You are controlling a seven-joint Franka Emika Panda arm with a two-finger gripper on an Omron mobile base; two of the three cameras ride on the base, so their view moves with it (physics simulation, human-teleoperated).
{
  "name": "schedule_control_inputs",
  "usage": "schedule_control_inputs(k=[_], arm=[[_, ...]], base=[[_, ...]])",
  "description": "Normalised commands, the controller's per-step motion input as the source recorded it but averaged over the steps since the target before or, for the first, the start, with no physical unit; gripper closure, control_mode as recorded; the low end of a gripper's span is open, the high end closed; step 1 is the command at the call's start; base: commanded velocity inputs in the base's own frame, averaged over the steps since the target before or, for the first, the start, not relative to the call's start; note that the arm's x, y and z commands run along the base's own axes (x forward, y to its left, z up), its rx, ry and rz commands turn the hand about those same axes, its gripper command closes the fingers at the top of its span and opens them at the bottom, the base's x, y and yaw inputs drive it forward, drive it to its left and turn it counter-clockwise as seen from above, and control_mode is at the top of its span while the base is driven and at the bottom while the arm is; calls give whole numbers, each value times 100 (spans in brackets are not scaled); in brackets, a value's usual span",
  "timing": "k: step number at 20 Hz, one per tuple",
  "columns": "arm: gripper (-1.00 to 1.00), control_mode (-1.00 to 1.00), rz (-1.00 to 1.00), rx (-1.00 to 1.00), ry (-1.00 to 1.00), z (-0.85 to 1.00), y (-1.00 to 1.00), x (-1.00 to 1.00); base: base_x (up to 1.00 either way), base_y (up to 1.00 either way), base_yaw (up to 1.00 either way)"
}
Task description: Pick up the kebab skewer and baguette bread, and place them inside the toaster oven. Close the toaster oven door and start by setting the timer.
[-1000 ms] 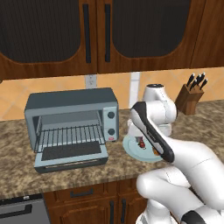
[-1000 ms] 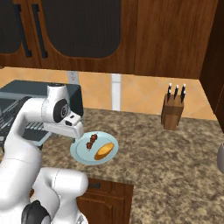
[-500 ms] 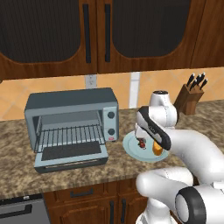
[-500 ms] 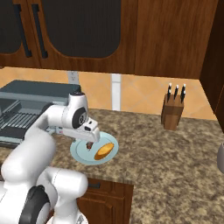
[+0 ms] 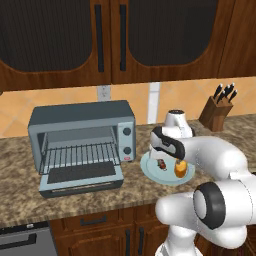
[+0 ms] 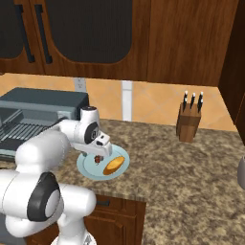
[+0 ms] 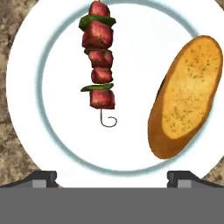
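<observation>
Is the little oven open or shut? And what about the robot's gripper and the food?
toaster oven door: open, folded down flat
toaster oven: nothing on its rack
gripper: open, holding nothing, over the plate
kebab skewer: lying on the plate
baguette bread: lying on the plate, apart from the skewer

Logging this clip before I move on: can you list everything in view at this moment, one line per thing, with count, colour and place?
kebab skewer: one, dark red chunks with green bits, on the plate beside the bread.
baguette bread: one, golden orange-tan, on the plate.
plate: one, white with pale blue ring, on the counter right of the oven.
toaster oven: one, blue-grey, on the counter.
toaster oven door: one, folded down open.
knife block: one, brown, right end of the counter.
counter: one, speckled brown stone.
cabinets: dark wood, above.
gripper: one, dark tips spread, above the plate.
</observation>
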Motion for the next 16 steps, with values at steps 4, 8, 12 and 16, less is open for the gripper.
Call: schedule_control_inputs(k=[4,8,12,16], arm=[[-100,-100,0,0,1,-34,3,56],[-100,-100,0,-1,1,-27,0,32],[-100,-100,0,0,3,-30,0,15],[-100,-100,0,0,6,-35,0,6]], base=[[0,0,0],[0,0,0],[0,0,0],[0,0,0]])
